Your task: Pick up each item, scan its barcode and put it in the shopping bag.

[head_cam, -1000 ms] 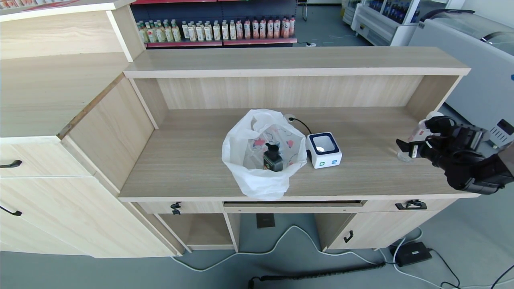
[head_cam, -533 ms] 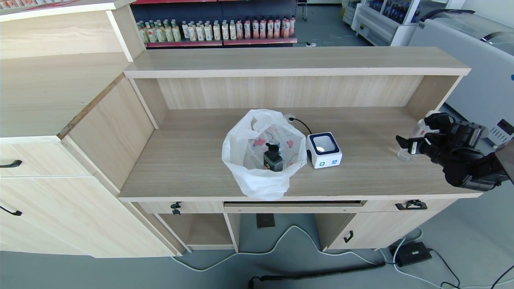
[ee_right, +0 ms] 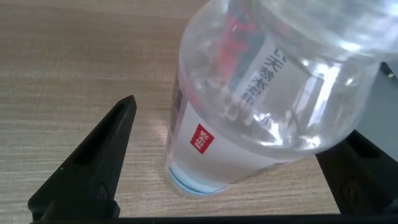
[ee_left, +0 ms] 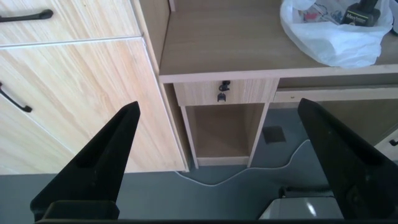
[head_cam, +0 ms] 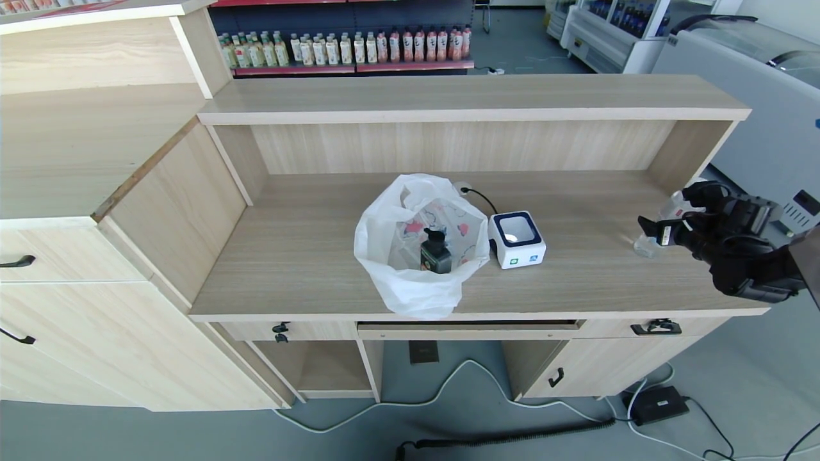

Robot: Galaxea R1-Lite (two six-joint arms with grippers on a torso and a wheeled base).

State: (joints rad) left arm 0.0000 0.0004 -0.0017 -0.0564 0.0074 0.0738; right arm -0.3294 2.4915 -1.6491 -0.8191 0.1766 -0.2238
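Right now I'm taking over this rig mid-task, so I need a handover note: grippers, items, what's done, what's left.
Left gripper: open, empty, high before the left end of the counter.
Right gripper: open, fingers either side of the clear bottle at the counter's right end, not gripping.
Done: a dark bottle is in the shopping bag.
Left: grip the clear bottle, scan it at the white scanner beside the bag, bag it.
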